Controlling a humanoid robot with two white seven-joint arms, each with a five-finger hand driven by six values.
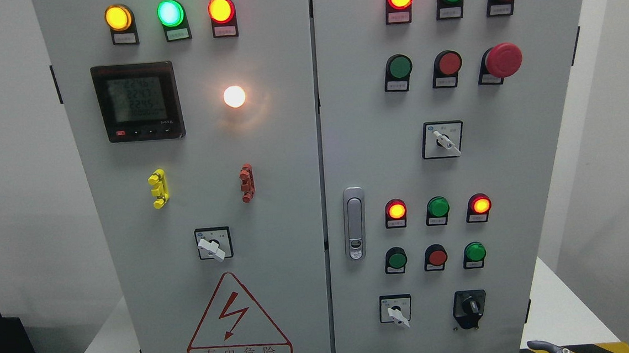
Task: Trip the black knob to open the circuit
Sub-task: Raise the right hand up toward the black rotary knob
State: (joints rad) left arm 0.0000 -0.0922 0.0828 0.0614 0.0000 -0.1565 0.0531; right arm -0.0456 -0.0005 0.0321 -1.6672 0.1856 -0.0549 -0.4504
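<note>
black knob [470,307] sits bottom right on the cabinet door [367,139], untouched | no hand near it, can't tell finger state | risk: reach could hit the white switch [396,313] next door

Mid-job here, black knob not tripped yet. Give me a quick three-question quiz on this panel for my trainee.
1. True or false: the black knob sits at the lower right of the right door.
2. Multiple choice: which top-row lamp on the left door glows green? A) left B) middle C) right
3. Fill in: the large red mushroom button is on the ___ door.

Key
1. True
2. B, the green lamp
3. right

No robot hand is clearly in view; only a grey part shows at the bottom edge.
</note>
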